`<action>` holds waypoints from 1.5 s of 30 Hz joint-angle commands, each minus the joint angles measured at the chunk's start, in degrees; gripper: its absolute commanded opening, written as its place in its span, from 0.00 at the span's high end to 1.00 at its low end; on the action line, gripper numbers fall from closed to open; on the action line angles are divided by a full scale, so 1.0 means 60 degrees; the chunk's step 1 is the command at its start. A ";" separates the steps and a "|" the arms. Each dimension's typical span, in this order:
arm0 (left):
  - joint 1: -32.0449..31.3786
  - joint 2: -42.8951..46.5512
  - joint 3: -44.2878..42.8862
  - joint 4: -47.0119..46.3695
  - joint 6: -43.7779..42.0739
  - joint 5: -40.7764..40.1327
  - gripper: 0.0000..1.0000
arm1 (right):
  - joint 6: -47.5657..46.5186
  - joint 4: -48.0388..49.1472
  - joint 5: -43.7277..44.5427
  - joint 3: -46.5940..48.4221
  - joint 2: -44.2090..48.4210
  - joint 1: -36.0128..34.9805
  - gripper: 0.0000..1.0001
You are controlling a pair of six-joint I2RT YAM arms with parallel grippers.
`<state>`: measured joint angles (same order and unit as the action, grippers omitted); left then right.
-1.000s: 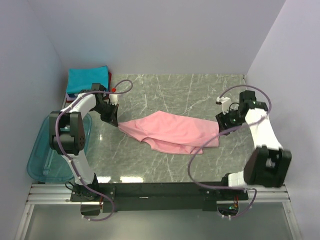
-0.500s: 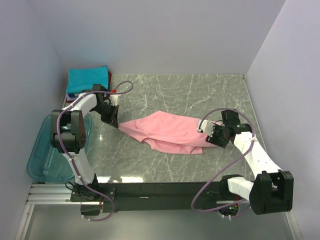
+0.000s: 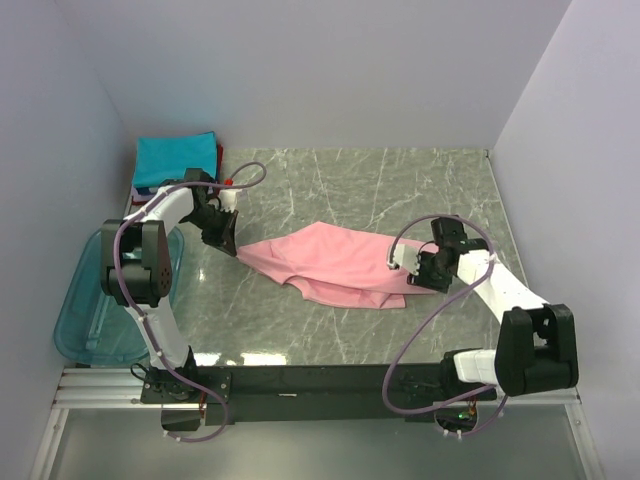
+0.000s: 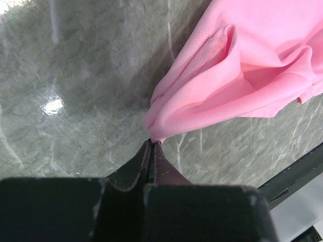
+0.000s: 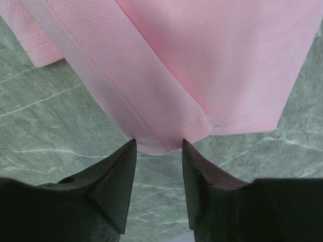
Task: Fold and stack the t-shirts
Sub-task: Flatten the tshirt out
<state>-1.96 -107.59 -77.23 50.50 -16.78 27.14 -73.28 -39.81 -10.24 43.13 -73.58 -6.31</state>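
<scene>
**A:** Where does the pink t-shirt (image 3: 340, 262) lie at this moment?

**B:** In the middle of the top view, on the marble table (image 3: 400, 190), drawn out as a long crumpled band. Its long axis runs from the left of the frame, a little higher, to the right, a little lower.

**A:** And who has hold of it?

**B:** The left gripper (image 4: 151, 146) is fully closed, with a bunched corner of the cloth pinched between its tips. That is the end at the left of the frame.

**A:** What about the right gripper (image 5: 159, 146)?

**B:** Its jaws stand about half apart and grip nothing yet. In its wrist view the hemmed corner of the shirt just reaches between the two tips, one finger on each side. The rest of the cloth spreads away towards the top of that frame.

**A:** So the coming move turns on this corner?

**B:** I think so. The corner is straight ahead of the claw and already at the gap, so the claw needs only to close, perhaps after going slightly forward. The right arm is clearly the nearer one to this end; the left arm is at the opposite end of the band.

**A:** Any risk?

**B:** The hem is thin and lies flat on the table, so the fingers could slip off it or catch only one layer.

**A:** And the stack?

**B:** A folded teal t-shirt (image 3: 176, 158) lies on top of it in the upper left, well apart from the pink one. I judge the folding of the pink one is not yet begun.
</scene>
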 commanded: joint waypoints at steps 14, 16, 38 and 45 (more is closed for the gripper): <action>0.0018 0.0264 -0.0472 0.0299 -0.0002 0.0223 0.99 | 0.0069 -0.0629 0.0037 0.0939 0.0090 -0.0077 1.00; 0.0091 0.0455 -0.0575 0.0430 0.0042 0.0224 0.99 | 0.0113 -0.1068 0.0037 0.1174 0.0500 -0.0033 1.00; 0.0531 0.3518 -0.1615 0.0606 -0.0529 0.0325 0.99 | 0.2984 -0.0704 0.0432 0.5305 0.1395 0.0553 1.00; 0.0531 0.3914 -0.1556 0.0342 0.0055 0.0253 0.99 | 0.3350 -0.0572 0.0505 0.5496 0.1629 0.0553 1.00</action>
<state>1.19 -86.63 -86.02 53.47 -18.11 27.81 -55.31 -45.45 -8.45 73.10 -66.11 -3.46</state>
